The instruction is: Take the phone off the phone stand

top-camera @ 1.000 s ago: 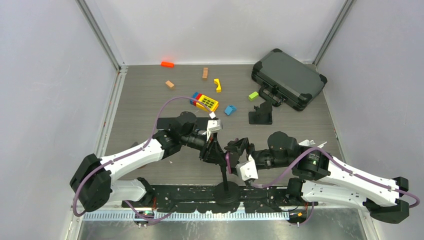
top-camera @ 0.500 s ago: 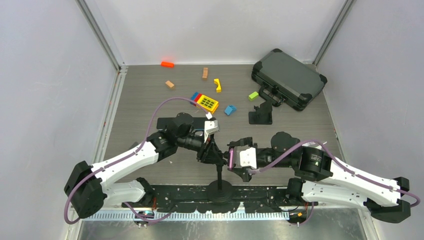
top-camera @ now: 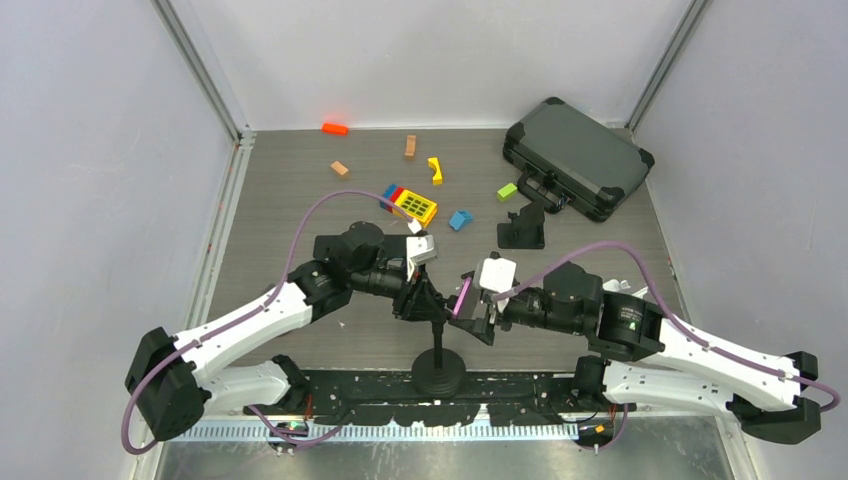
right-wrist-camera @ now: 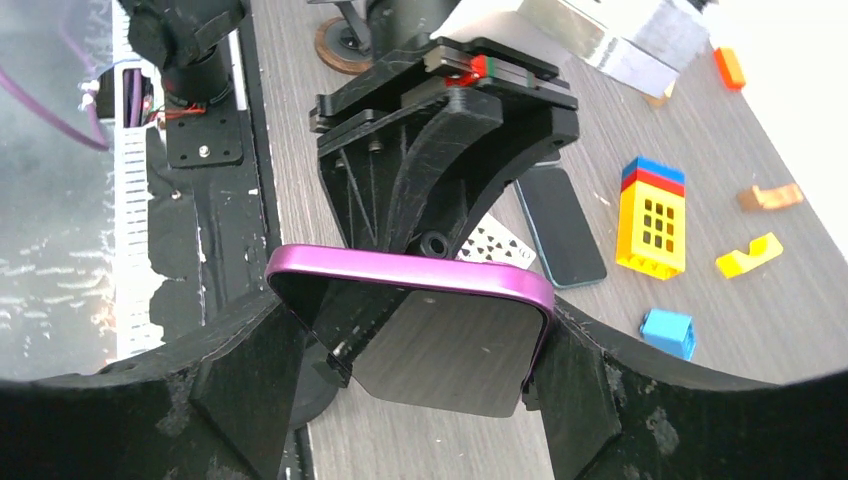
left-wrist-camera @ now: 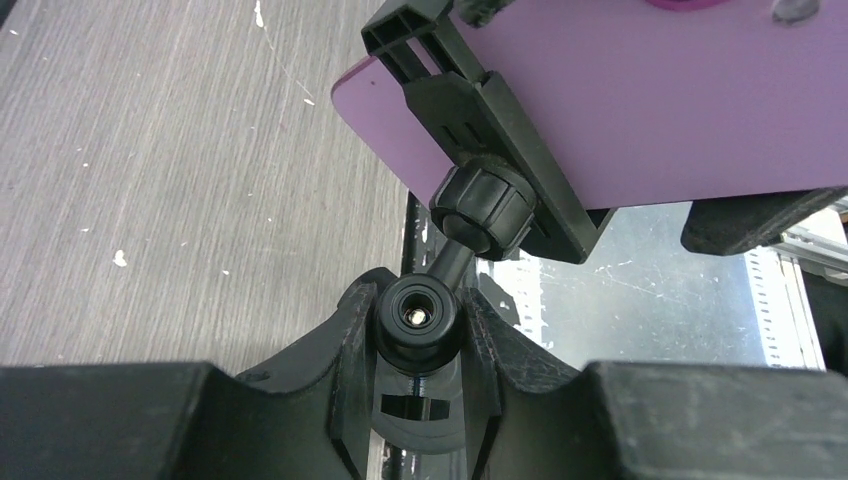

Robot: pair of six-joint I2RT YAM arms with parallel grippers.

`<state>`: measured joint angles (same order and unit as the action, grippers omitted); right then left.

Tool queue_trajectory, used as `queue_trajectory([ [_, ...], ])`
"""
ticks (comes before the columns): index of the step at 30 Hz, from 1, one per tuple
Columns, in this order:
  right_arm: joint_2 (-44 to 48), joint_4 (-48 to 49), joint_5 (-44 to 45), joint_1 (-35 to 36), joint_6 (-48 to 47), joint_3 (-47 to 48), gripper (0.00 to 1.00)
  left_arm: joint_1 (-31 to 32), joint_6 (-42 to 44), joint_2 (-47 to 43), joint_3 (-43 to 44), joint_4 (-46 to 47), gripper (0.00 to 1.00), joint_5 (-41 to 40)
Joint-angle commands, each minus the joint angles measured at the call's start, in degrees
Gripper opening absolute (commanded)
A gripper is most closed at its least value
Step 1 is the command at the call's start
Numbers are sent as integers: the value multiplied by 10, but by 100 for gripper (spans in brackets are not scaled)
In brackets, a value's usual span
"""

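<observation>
The phone, in a purple case point(right-wrist-camera: 410, 270), sits in the black clamp point(left-wrist-camera: 490, 130) at the top of the phone stand point(top-camera: 438, 372). Its purple back point(left-wrist-camera: 640, 100) fills the upper right of the left wrist view. My right gripper point(right-wrist-camera: 415, 340) is shut on the phone's two side edges, and the dark screen faces its camera. My left gripper point(left-wrist-camera: 418, 315) is shut on the black ball joint of the stand just below the clamp. In the top view the left gripper point(top-camera: 424, 303) and the right gripper point(top-camera: 468, 305) meet above the stand's pole.
A black case point(top-camera: 578, 158) lies at the back right with a small black stand point(top-camera: 522, 228) in front of it. Toy blocks lie at the back: yellow point(top-camera: 412, 205), blue point(top-camera: 460, 219), green point(top-camera: 507, 190), orange point(top-camera: 334, 128). A second dark phone point(right-wrist-camera: 560, 225) lies on the table.
My right gripper has swung up and turned, closing on the phone's sides. The left arm and the stand's top have shifted slightly left and back.
</observation>
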<state>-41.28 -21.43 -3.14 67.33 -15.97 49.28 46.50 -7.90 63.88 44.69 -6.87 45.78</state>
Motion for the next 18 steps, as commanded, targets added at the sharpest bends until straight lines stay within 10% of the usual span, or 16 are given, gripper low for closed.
queue_trajectory([
  [1,-8,39,109,-4,95,57,0,-1,19,-24,27,-4,0,3],
  [18,-45,-31,184,-4,223,103,0,-1,33,-30,38,-22,0,-6],
])
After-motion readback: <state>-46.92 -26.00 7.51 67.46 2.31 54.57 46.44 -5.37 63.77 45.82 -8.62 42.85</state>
